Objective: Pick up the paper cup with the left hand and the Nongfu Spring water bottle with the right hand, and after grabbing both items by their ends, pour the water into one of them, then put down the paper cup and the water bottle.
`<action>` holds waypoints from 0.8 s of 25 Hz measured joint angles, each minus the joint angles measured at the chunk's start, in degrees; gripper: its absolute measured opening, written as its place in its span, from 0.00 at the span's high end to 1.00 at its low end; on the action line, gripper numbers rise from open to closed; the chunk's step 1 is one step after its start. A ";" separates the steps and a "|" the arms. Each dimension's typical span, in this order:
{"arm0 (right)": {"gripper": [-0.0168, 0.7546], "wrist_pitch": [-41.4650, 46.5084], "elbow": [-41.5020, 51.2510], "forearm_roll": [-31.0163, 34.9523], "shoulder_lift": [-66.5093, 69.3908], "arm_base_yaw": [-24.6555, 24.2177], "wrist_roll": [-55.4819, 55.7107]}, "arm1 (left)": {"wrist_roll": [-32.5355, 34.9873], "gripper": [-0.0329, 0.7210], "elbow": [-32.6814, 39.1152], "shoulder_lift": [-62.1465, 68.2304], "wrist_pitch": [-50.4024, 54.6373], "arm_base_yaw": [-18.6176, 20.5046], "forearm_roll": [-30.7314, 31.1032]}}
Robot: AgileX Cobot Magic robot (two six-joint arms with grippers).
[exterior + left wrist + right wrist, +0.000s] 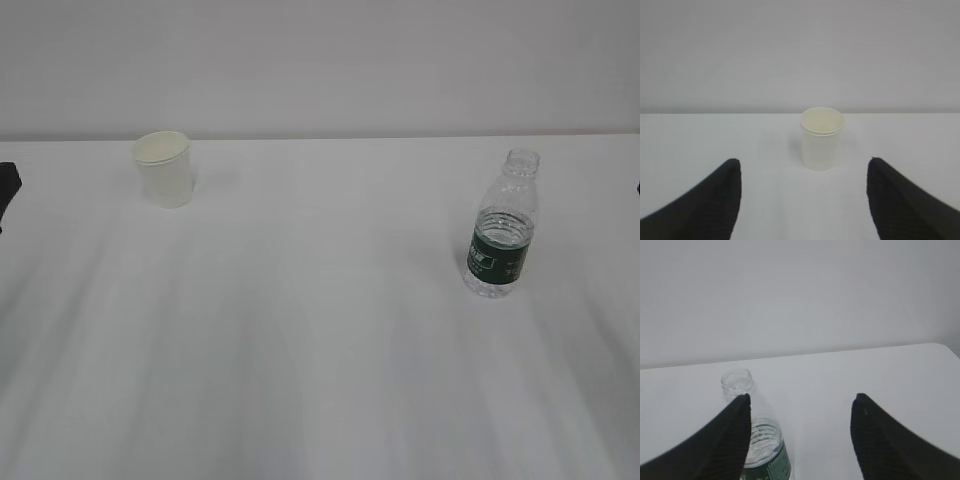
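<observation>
Cup: small white paper cup (pixel 164 168), upright on the white table (pixel 320 340), far left part of the scene, well apart from the bottle. Rolled rim, cream inside; nothing seen in it, though the bottom is not visible.
Cup from left wrist: paper cup (pixel 822 138) straight ahead in the middle, beyond the two black fingers, not touched.
Bottle: clear ribbed water bottle (pixel 503 225), upright on the right side of the table, nearer than the cup. No cap, mouth open. Dark green label with white marks low on the body.
Water: level hard to tell through the clear plastic; cannot say how full.
Bottle from right wrist: bottle (pixel 757 440) low and left, partly behind the left finger, not between the jaws.
Left hand: left gripper (pixel 802 187) with jaws wide apart, holding nothing, cup ahead of the gap. In the exterior view only a dark piece at the left edge.
Right hand: right gripper (pixel 800 422) with jaws spread, holding nothing.
</observation>
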 joint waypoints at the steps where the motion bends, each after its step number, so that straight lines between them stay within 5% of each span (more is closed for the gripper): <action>1: 0.36 -3.30 1.46 0.00 1.04 0.00 1.20 | 0.00 0.21 0.52 0.99 -2.36 -0.06 0.27; 10: 0.36 -27.75 7.56 -8.79 16.45 0.00 7.14 | -1.67 0.22 1.23 13.47 -19.49 -0.15 8.87; 20: 0.36 -30.15 4.20 -13.67 35.20 0.02 7.26 | -3.27 0.22 1.23 27.11 -23.44 -0.15 14.91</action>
